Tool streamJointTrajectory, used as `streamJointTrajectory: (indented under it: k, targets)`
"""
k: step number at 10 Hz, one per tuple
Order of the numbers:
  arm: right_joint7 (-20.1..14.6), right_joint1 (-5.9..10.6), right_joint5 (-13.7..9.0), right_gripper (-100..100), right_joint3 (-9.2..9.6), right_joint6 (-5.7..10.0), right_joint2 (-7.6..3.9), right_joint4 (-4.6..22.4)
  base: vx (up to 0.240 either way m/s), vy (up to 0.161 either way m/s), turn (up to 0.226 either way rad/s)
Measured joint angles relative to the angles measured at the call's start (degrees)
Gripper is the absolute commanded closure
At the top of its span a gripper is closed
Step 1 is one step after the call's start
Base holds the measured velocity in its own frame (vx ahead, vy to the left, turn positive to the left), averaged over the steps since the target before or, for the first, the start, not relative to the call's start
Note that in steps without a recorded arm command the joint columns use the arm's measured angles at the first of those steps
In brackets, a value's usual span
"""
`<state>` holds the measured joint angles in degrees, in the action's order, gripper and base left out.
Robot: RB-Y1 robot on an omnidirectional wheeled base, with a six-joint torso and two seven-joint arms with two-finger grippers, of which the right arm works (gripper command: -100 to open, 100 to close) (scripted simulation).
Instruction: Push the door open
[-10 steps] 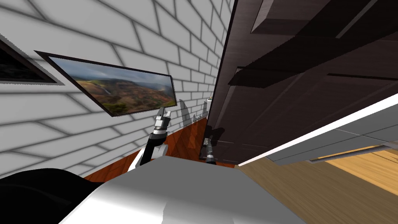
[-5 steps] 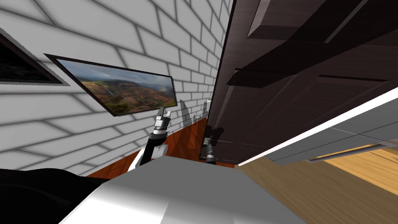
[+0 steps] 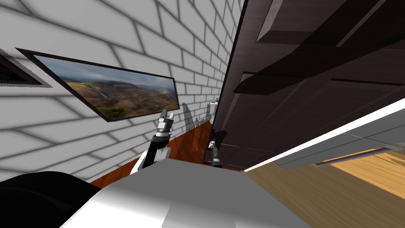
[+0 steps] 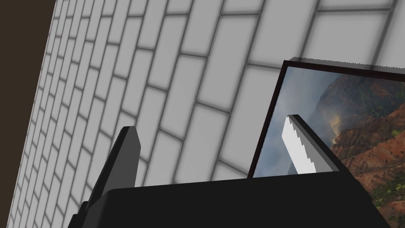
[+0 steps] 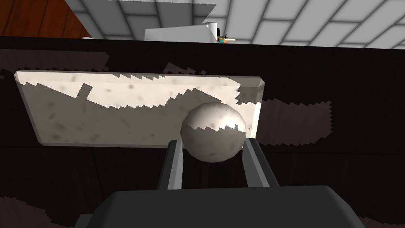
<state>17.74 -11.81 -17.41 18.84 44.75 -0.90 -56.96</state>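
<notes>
Two fingers point(image 5: 174, 166) of the right tool point(image 5: 211, 143) clamp the smooth, likely slippery knob point(image 5: 213, 126) between them, the best hold on the stiff, heavy-looking door point(image 5: 336, 178).

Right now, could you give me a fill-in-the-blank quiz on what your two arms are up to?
1. The right end effector is shut on a round, pale ____.
2. That round thing is mounted on a dark ____.
3. The left end effector, raised beside the brick wall, has its fingers ____.
Missing words: knob; door; open.
</notes>
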Motion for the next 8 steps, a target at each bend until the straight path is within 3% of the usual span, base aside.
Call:
streamJointTrajectory:
  k: [1, 3, 4, 6, 8]
  targets:
    - [-0.01, 0.91, -0.44, 100, -0.82, 0.33, -0.18, 0.77, 0.190, 0.094, -0.067]
    - [0.16, 0.94, -1.27, 100, -2.32, 0.19, -0.43, 0.30, 0.211, 0.072, -0.091]
    - [0.48, 0.90, -1.69, -100, -3.15, -0.02, -0.29, -0.10, -0.015, 0.019, -0.145]
    - [1.36, -0.84, -1.96, -100, -1.22, 1.08, -1.39, -0.69, -0.162, -0.060, -0.072]
    - [2.03, -2.07, -2.16, -100, 0.51, 2.61, -0.83, -0.43, -0.164, -0.025, -0.034]
